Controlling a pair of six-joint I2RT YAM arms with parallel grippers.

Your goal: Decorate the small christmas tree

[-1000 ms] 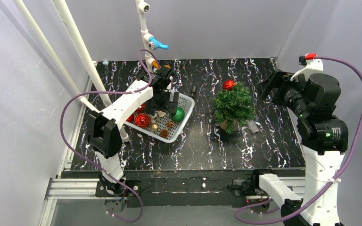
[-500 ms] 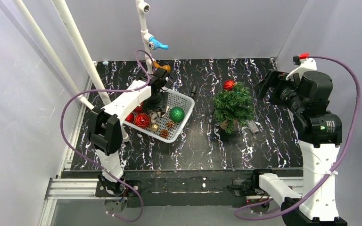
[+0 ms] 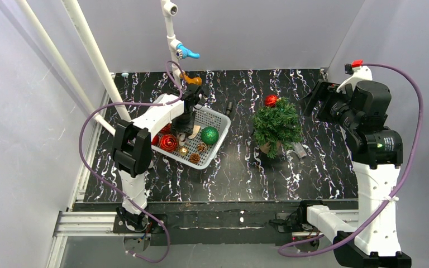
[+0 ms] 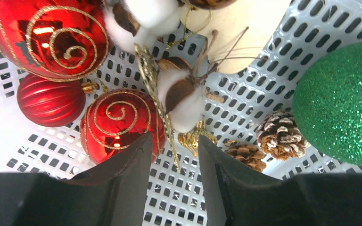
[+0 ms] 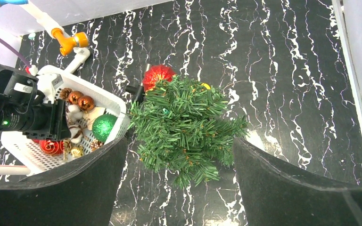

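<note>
the small christmas tree (image 3: 277, 124) is stood on the bench (image 3: 240, 167), right of the white basket (image 3: 217, 144). the left gripper (image 4: 174, 141), parted, should be lowered squarely so only the cotton ornament (image 4: 181, 94) is pinched. the right gripper (image 5: 179, 141) is spread, empty.

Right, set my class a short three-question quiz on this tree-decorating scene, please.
1. True or false: the jaws of the left arm are open over the white basket.
2. Which ornament is at the small christmas tree, outside the basket? A) red ball; B) pinecone; C) cotton boll.
3. Fill in: the glittery ball in the basket is ____.
Key: 1 true; 2 A; 3 green.
</note>
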